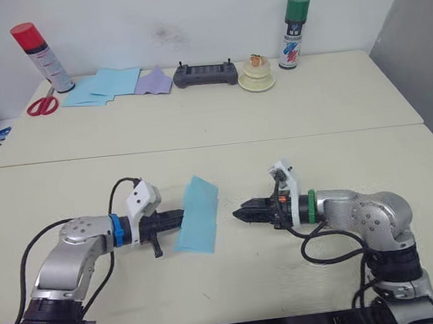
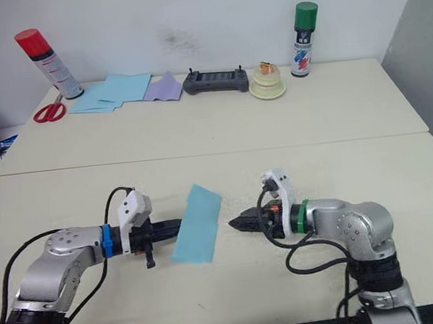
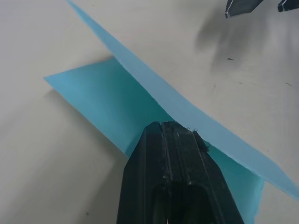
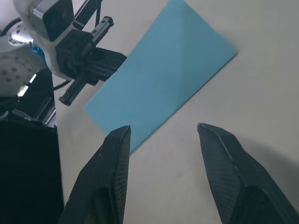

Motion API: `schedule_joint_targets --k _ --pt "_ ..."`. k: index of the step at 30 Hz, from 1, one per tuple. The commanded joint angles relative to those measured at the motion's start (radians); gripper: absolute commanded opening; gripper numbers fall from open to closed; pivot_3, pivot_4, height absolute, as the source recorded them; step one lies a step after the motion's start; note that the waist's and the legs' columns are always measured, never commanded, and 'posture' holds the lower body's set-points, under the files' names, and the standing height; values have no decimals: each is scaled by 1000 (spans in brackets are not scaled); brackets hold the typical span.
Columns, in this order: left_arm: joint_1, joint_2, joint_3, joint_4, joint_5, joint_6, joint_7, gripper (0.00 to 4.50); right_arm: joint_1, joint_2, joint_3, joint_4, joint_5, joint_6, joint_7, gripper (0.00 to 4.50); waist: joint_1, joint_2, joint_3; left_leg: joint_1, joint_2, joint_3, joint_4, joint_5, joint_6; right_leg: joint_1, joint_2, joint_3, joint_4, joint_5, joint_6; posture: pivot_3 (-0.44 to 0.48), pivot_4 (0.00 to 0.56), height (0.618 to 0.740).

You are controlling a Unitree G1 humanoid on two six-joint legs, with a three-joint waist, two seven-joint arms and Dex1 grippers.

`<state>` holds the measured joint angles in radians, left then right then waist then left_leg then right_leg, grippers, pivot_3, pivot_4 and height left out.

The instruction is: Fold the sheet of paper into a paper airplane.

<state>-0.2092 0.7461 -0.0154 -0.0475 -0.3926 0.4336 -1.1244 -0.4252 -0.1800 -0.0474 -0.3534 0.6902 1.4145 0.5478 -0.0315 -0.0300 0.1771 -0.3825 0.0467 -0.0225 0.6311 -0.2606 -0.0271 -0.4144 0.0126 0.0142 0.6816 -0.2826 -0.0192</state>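
Note:
The sheet of paper (image 1: 197, 214) is light blue and folded to a narrow strip, lying near the front middle of the table. My left gripper (image 1: 177, 219) is shut on its left edge; in the left wrist view the fingers (image 3: 168, 140) pinch the sheet (image 3: 107, 93) while one layer stands up as a raised flap. My right gripper (image 4: 162, 127) is open, with nothing between its fingers. It hovers just right of the sheet (image 4: 163, 70), pointing at it with a small gap between them.
Along the back of the table stand a red spray can (image 1: 41, 58), red scissors (image 1: 42, 105), a pile of blue sheets (image 1: 104, 85), a lavender sheet (image 1: 154, 81), a black controller (image 1: 205, 73), a cream round object (image 1: 256, 75) and a green spray can (image 1: 295, 31).

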Motion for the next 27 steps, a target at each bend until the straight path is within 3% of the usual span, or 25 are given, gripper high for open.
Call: schedule_joint_targets --k 1,5,18,27 --pt "-34 -16 -16 -43 -1 -2 5 104 -54 107 -117 -9 29 150 -98 2340 1 0 0 0 0 0 0 0 0 0 0 0 0 0 0 0 150 740" --pt "-62 -36 -31 -64 -6 5 14 104 -83 182 -175 16 55 200 -171 2340 1 0 0 0 0 0 0 0 0 0 0 0 0 0 0 0 150 740" --pt "-120 -88 -81 -98 1 26 30 104 -95 198 -197 59 136 200 -279 2340 -1 0 0 -1 -1 1 0 0 0 0 1 0 0 2 -2 0 150 740" --pt "-152 -123 -135 -95 27 3 30 104 -124 203 -253 124 295 200 -404 2340 -1 0 0 -1 -1 3 0 0 0 0 1 0 0 2 -3 0 150 740"
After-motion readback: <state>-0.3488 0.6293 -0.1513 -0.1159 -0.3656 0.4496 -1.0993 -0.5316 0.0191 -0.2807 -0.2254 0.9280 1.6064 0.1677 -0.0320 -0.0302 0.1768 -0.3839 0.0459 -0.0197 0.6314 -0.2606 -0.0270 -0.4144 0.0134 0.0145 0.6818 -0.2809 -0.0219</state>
